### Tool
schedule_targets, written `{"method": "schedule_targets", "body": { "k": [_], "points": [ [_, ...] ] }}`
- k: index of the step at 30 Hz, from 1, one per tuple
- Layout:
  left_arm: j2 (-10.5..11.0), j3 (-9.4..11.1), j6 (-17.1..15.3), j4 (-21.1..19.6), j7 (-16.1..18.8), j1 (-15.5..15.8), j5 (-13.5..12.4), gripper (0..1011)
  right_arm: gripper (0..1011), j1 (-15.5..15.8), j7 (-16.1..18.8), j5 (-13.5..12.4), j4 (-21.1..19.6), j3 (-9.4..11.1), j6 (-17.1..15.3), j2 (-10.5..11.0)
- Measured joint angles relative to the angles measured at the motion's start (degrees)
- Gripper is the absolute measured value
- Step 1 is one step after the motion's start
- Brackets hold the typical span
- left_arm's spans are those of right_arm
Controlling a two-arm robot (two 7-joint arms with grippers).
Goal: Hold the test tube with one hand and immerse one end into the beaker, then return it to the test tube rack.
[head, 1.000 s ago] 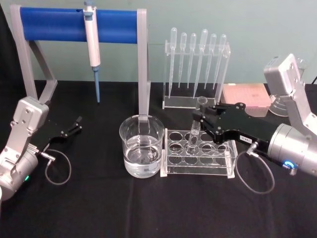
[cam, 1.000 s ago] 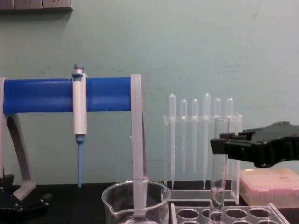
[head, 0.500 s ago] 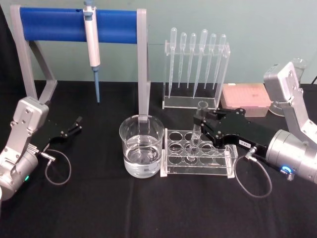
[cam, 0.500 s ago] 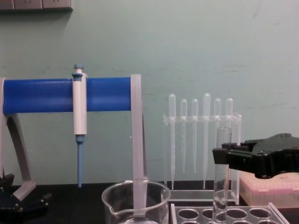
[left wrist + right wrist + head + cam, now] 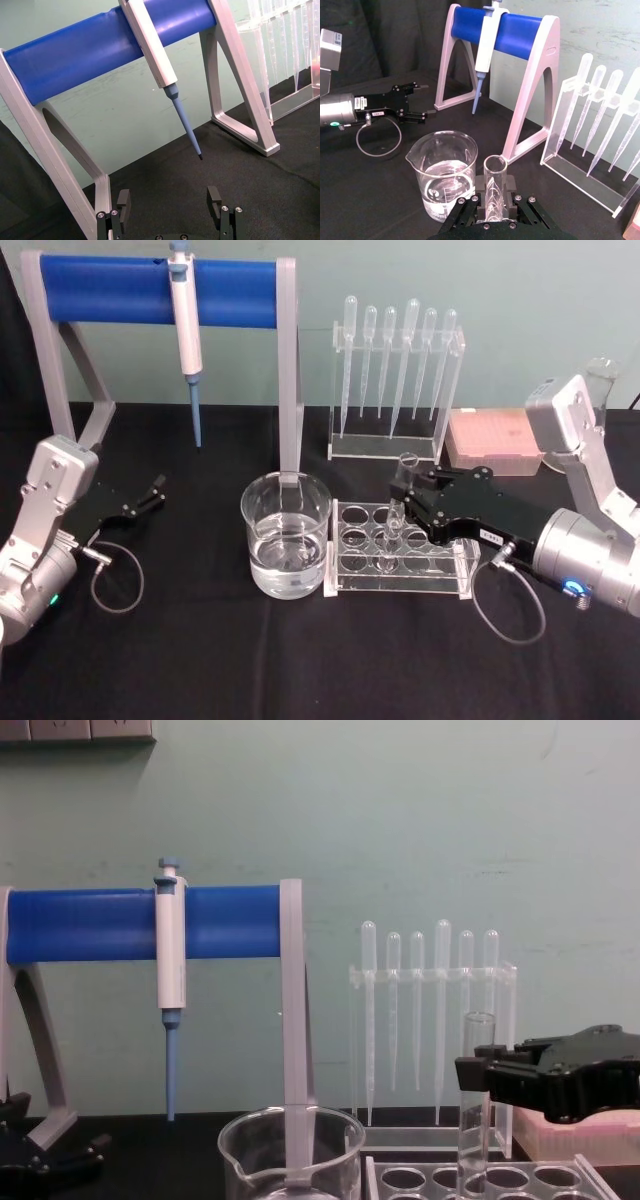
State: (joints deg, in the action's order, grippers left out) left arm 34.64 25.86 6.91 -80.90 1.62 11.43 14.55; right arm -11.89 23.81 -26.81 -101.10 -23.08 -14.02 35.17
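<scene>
While the left gripper [image 5: 155, 490] sat parked at the table's left with jaws apart, the beaker [image 5: 286, 548] stood mid-table, its base cut off in the chest view. Right of it, the right gripper [image 5: 408, 502] clamped the tube [image 5: 397, 512] upright in the rack [image 5: 400, 562].

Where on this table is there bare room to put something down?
The black cloth in front of the beaker and rack lies bare. Crowded: behind them, around the blue stand and pipette holder, and where the right gripper clamps the test tube.
</scene>
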Motion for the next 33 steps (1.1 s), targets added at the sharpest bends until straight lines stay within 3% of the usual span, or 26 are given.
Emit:
{"method": "schedule_targets", "body": {
  "k": [15,18,29,33],
  "points": [
    [0.0,0.0,0.0,0.0,0.0,0.0,0.0,1000,222,-0.1,0.1,0.2,0.1,-0.1,-0.3,-0.2],
    [0.0,0.0,0.0,0.0,0.0,0.0,0.0,1000,282,-0.1,0.1,0.2,0.1,-0.1,-0.3,-0.2],
    [0.0,0.0,0.0,0.0,0.0,0.0,0.0,1000,646,0.0,0.0,0.2,0.0,-0.1,-0.2,-0.2],
    [0.0,0.0,0.0,0.0,0.0,0.0,0.0,1000,768,0.7,0.0,0.1,-1.7,0.9,1.2,-0.2]
  ]
}}
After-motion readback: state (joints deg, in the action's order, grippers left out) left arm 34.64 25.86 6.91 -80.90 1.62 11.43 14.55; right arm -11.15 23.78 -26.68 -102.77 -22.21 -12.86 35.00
